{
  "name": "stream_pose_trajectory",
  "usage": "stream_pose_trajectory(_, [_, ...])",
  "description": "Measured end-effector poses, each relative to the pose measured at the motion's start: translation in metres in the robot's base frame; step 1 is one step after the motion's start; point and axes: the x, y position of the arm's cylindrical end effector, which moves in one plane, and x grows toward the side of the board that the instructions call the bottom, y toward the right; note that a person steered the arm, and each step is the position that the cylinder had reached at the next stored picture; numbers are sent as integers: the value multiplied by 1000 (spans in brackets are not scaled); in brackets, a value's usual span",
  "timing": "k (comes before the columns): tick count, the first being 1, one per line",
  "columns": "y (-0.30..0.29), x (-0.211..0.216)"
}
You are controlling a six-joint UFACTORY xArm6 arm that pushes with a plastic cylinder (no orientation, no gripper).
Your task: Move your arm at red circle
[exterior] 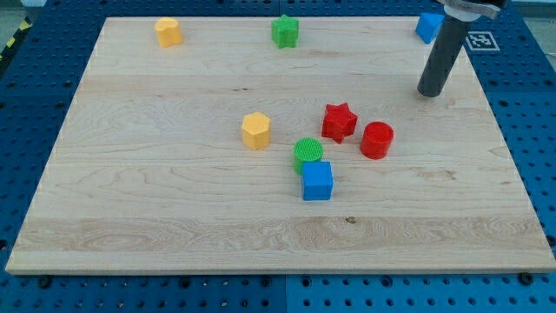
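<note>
Sitting nearest on the wooden board (174, 217) is a blue cube (317, 181), touching a green cylinder (307, 153); a yellow block (256, 130) lies left. Just beyond, the red circle (377, 140) stands near a red star (339, 122); it looks light, rigid and easy to slide, best met on its side wall. Farther up-right, my tip (430, 93) holds nothing, well apart from it

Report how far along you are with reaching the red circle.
Done: nothing visible yet. In hand: my tip stands on the board toward the view's top right, apart from every block. Left: cross the bare gap down-left to the red circle, which sits just right of the red star.
</note>
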Motion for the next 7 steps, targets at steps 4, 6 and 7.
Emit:
stream_pose_trajectory(4, [10, 55])
stream_pose_trajectory(6, [25, 87])
stream_pose_trajectory(7, [24, 112])
